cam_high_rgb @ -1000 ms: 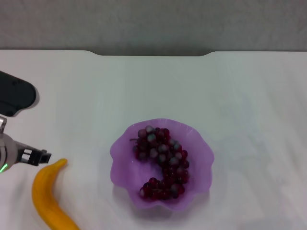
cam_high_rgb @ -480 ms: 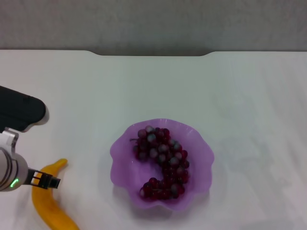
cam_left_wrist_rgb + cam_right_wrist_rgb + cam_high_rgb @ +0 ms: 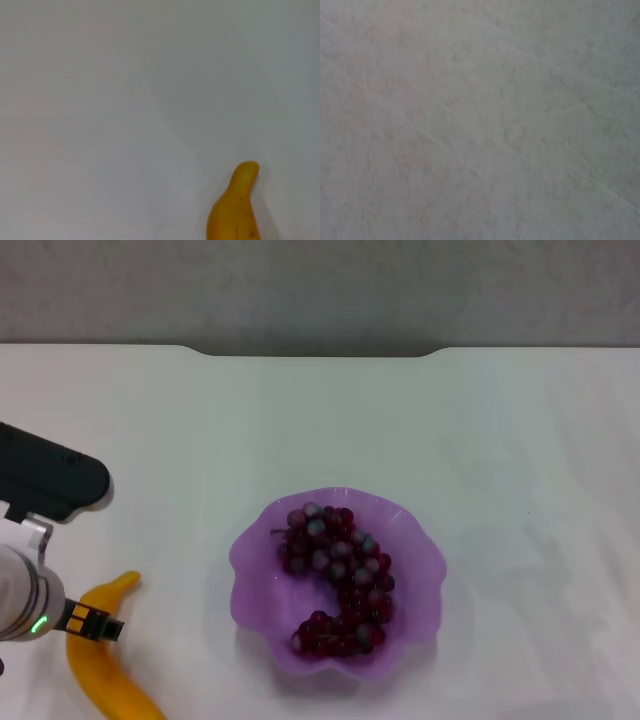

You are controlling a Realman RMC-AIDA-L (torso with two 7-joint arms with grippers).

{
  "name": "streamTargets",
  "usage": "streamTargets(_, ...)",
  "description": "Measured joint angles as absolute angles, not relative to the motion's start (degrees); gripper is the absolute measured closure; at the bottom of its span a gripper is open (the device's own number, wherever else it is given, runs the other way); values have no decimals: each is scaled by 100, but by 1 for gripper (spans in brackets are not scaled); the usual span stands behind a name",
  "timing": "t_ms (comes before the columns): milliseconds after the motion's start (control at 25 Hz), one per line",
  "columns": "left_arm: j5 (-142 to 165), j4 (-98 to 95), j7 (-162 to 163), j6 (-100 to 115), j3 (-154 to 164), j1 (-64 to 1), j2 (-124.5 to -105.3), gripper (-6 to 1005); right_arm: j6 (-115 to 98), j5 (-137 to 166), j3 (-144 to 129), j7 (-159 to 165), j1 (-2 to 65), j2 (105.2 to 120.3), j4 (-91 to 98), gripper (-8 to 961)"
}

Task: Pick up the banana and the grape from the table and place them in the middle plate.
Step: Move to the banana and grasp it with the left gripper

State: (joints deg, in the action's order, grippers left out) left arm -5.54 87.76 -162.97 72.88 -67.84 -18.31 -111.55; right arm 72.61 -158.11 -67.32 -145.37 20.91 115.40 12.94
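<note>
Left arm (image 3: 40,540) at lower left of head view, dark upper housing, silver wrist with green light, small black tip pointing right. Right arm out of view.

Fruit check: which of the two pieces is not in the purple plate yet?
The banana. It lies on the white table to the plate's left, under the left arm, while the grapes already sit inside the plate.
</note>
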Motion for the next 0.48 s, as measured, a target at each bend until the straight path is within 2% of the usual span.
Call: streamTargets(480,-770,8612,-16297,7166,-6567,-1938,-11138,216,7260,-15815,-6732,-14537,2094,11549,1230,72)
